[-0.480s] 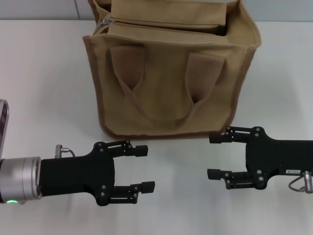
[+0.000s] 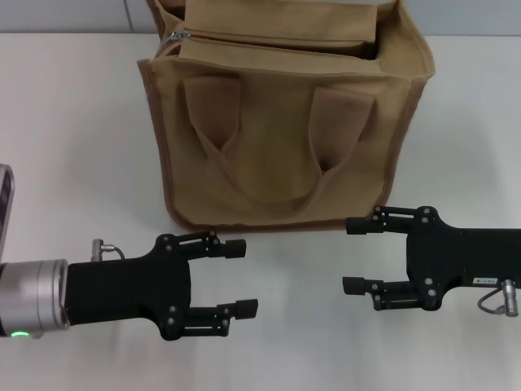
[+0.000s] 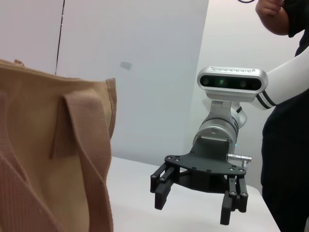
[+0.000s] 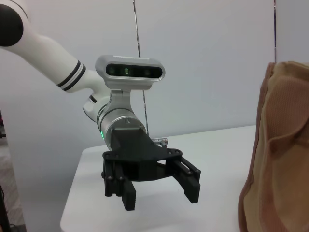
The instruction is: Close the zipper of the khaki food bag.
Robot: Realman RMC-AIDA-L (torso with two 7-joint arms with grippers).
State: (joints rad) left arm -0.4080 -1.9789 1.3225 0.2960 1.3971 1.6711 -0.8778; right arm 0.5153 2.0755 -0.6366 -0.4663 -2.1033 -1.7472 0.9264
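Head view: khaki food bag (image 2: 285,122) stands unzipped, zipper (image 2: 269,38) apart; left gripper (image 2: 242,277) and right gripper (image 2: 352,255) hover before it, fingers wide, holding nothing.

No text, brand or number can be read here. The right gripper (image 2: 355,254) carries a small pale label on its black body, but its print is too small to read. The khaki food bag (image 2: 285,122) shows plain fabric with no lettering, and the left gripper (image 2: 242,278) shows no readable marking.
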